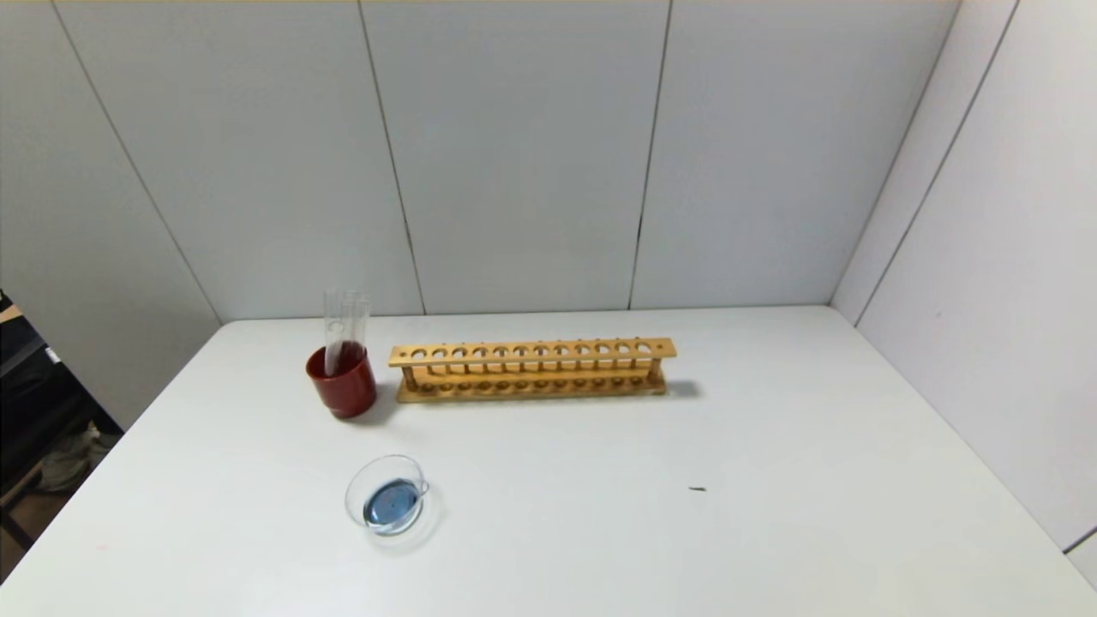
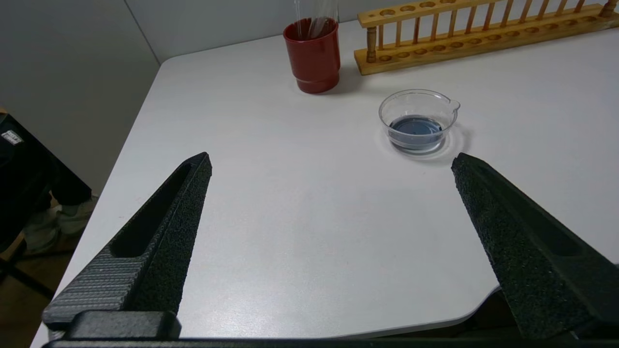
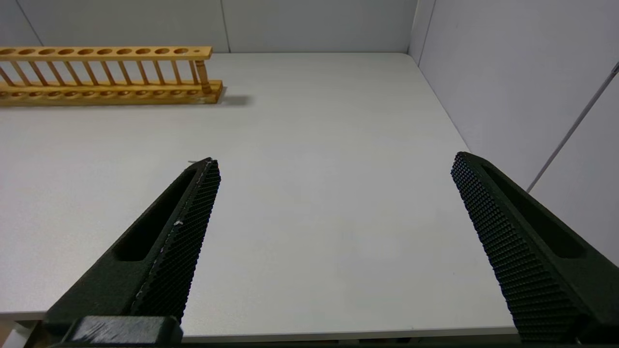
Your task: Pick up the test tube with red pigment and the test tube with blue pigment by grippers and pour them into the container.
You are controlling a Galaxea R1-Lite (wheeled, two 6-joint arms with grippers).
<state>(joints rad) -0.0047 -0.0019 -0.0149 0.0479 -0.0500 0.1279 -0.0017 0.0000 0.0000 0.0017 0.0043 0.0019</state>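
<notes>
Two clear glass test tubes (image 1: 344,321) stand together in a dark red cup (image 1: 344,390) at the back left of the table. The cup hides their bottoms, so I cannot tell the red tube from the blue one. They also show in the left wrist view (image 2: 316,17). The container, a small clear glass dish (image 1: 353,490), sits nearer the front and holds dark blue liquid. In the left wrist view the dish (image 2: 418,96) lies just beyond my left gripper (image 2: 332,159), which is open and empty above the table's front left. My right gripper (image 3: 336,159) is open and empty above the table's front right.
A long wooden test tube rack (image 1: 531,368) with no tubes in it stands to the right of the cup; it also shows in the right wrist view (image 3: 106,72). A small dark speck (image 1: 697,489) lies on the white table. Walls close the back and right sides.
</notes>
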